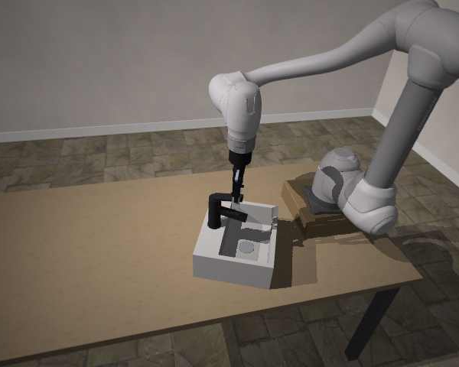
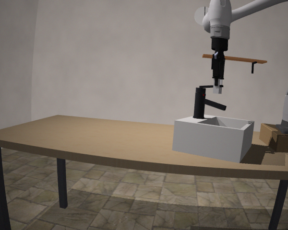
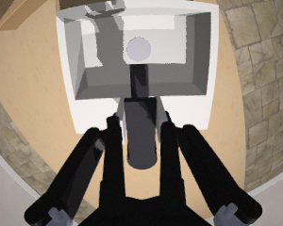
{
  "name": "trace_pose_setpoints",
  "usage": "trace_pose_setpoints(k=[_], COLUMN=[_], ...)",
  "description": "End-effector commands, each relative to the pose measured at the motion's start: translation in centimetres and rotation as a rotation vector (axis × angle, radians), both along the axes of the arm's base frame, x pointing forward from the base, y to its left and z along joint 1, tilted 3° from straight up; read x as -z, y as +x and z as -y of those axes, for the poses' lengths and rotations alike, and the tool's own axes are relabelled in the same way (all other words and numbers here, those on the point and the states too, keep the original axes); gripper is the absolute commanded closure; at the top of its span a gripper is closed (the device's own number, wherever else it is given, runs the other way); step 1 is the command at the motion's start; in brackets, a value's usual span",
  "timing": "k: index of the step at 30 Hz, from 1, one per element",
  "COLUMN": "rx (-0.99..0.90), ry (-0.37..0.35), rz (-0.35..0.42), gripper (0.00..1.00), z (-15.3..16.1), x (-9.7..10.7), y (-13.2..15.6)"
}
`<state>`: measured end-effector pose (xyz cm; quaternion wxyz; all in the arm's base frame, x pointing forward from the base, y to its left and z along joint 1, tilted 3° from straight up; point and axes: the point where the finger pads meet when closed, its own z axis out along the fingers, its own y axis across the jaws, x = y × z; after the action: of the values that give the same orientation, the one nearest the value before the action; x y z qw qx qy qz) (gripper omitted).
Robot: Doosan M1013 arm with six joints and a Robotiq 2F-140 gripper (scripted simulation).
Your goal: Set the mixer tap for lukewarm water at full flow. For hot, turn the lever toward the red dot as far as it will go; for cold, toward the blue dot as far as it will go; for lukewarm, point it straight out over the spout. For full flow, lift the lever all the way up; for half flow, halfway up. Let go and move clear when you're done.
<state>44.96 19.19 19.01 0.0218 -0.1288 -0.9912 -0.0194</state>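
On the wooden surface (image 1: 83, 252), the basin-mounted mixer tap (image 2: 199, 104) has its lever (image 2: 206, 86) clamped between nearly closed fingers, apparently level and over the spout (image 2: 214, 104); lifting remains.

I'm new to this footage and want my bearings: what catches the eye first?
A big pale grey robot arm reaches over the wooden table, its black gripper pointing straight down and shut on the black tap's lever. Below, the black mixer tap stands on a white box-shaped sink, spout over the basin.
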Motion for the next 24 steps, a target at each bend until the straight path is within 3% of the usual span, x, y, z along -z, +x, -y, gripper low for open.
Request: trace_pose_setpoints(k=[1, 11, 24], rx=[0.0, 0.0, 0.0], ry=[0.0, 0.0, 0.0], rz=[0.0, 0.0, 0.0], gripper=[1.0, 1.0, 1.0], z=[0.0, 0.0, 0.3], x=[0.0, -0.2, -2.1], y=[0.0, 0.1, 1.0])
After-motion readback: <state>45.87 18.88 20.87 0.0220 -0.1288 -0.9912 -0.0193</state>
